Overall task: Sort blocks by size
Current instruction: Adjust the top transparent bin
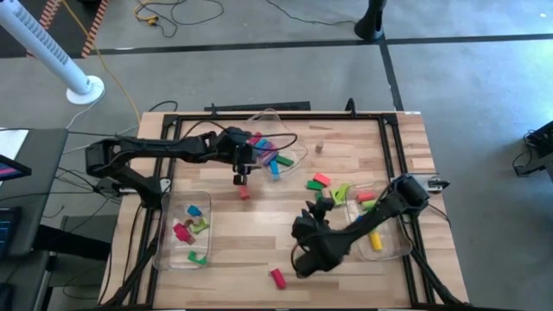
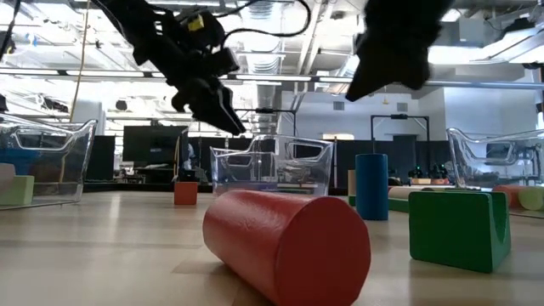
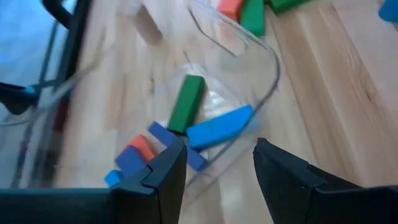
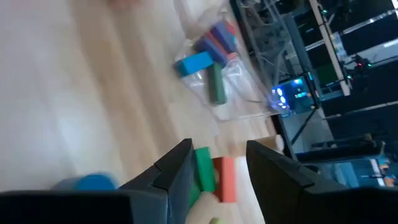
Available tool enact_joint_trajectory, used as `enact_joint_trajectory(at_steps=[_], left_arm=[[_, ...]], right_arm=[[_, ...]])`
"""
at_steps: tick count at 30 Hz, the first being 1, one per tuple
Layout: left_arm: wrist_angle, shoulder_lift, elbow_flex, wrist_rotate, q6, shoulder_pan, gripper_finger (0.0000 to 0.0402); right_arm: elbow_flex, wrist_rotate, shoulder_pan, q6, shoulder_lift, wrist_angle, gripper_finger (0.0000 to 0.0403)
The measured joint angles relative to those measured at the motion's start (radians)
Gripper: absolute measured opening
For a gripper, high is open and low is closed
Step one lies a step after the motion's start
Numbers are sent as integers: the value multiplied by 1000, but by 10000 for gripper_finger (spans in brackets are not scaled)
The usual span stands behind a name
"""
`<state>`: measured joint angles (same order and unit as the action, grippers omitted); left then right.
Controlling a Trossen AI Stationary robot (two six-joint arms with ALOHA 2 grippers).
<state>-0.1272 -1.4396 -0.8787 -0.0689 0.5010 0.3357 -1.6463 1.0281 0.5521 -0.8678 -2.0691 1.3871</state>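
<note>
High view: my left gripper (image 1: 240,175) beside clear bin (image 1: 298,145) at table's far edge, fingers apart, holding nothing. Small red block (image 1: 244,193) on wood just below it. My right gripper (image 1: 309,212) near table middle, fingers parted, empty; green and red blocks (image 1: 333,188) scattered just beyond it. Low view shows red cylinder (image 2: 285,244) lying close to lens, green arch block (image 2: 460,228), upright blue cylinder (image 2: 371,186). Left wrist view: blue bar (image 3: 219,126) and green bar (image 3: 186,102) inside bin, ahead of my fingers (image 3: 163,171).

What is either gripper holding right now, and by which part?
Nothing. The left gripper and right gripper both stand open with empty gaps, above the blocks.
</note>
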Motion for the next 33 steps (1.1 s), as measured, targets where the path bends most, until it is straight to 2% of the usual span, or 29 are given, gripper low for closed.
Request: enact_joint_trajectory(at_steps=[6,11,17,21,24,28,33], left_arm=[[-5,58,0,-4,-8,8,178],[-63,57,0,0,0,29,178],[-125,72,0,2,-65,43,178],[-147,97,0,-18,-156,32,178],[-177,125,0,-58,-184,7,178],[-249,168,0,-59,-217,-33,178],[-308,236,0,-59,-264,-95,178]], right_arm=[[0,1,-64,155,4,-121,170],[0,-21,-121,382,4,-334,169],[0,-156,-193,653,4,-564,168],[0,-216,-244,738,4,-633,168],[0,-291,-283,802,4,-697,168],[0,-338,-327,871,4,-742,168],[0,-482,-395,938,3,-799,168]])
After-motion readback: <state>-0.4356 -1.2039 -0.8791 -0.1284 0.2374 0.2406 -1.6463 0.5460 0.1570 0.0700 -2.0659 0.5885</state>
